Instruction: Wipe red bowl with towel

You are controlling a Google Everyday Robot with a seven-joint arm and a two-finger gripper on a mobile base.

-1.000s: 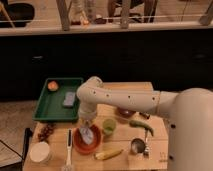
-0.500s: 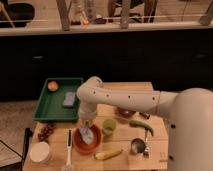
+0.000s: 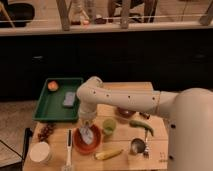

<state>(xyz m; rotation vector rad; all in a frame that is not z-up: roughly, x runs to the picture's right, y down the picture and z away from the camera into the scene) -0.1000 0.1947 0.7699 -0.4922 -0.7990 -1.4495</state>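
The red bowl (image 3: 86, 139) sits on the wooden table (image 3: 125, 90) near its front left. A pale grey towel (image 3: 87, 134) lies inside the bowl. My gripper (image 3: 86, 125) hangs from the white arm (image 3: 120, 98) straight above the bowl and reaches down onto the towel. The fingertips are hidden against the towel.
A green tray (image 3: 52, 106) at left holds an orange fruit (image 3: 53, 85) and a grey sponge (image 3: 69, 99). Around the bowl: green cup (image 3: 109, 125), banana (image 3: 108, 154), metal cup (image 3: 137, 146), green pepper (image 3: 141, 126), dark bowl (image 3: 125, 112), grapes (image 3: 46, 131), white container (image 3: 40, 152), brush (image 3: 68, 148).
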